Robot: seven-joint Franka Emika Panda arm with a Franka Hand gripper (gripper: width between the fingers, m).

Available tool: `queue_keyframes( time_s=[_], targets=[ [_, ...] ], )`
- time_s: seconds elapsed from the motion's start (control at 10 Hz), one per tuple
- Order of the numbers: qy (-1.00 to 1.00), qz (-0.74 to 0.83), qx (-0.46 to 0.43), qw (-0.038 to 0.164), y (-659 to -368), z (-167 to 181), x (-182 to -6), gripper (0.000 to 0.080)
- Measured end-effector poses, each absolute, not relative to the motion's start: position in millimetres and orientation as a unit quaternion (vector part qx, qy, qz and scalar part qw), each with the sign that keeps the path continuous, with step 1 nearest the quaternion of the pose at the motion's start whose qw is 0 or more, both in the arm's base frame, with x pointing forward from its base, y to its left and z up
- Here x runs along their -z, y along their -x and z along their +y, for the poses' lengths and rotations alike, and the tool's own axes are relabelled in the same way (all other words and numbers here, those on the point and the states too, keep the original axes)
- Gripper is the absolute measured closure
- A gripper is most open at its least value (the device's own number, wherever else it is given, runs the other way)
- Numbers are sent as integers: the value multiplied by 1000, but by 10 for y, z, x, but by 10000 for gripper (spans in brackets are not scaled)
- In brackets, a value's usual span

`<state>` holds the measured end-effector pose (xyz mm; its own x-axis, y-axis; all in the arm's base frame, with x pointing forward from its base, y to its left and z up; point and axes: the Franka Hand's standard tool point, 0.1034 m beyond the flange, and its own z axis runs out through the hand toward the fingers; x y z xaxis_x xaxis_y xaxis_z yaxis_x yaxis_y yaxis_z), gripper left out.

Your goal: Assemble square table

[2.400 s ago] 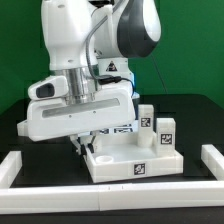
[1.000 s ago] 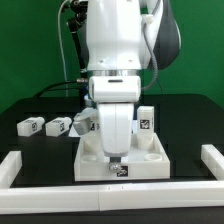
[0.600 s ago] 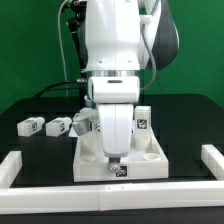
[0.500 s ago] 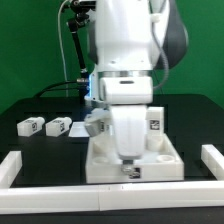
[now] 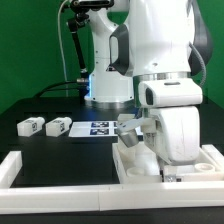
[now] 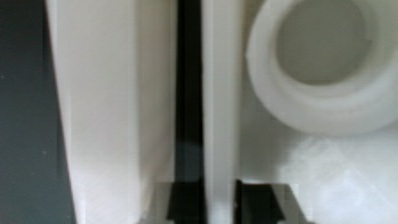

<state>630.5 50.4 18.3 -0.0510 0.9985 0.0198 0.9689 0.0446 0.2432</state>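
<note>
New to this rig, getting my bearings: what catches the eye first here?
The big white arm fills the exterior view's right, its gripper shut on the rim of the square table top. At the exterior view's left, two loose legs lie on the dark table beside the marker board.

Exterior view: arm (image 5: 165, 50) is cut off at the top edge. Its hand covers much of the table top (image 5: 138, 165) behind the gripper (image 5: 170, 176). Fingertips are too small to tell apart. Tags on the loose legs (image 5: 30, 126), well away from the gripper, are too small to read.

Wrist view: everything is blurred. The round socket (image 6: 329, 60) just beside the gripper is cut by the picture's edge, and so are the fingers (image 6: 263, 203).
</note>
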Motion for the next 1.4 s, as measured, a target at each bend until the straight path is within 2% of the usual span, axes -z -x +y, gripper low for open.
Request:
queue_keyframes(
  time_s=[0.5,1.3,1.4],
  targets=[
    [-691,712,-94,75,-6309,504,-186,721],
    [-723,685,-71,59,-6262,485,-154,721],
    [-724,686,-59,51,-6195,478,-111,460]
  ],
)
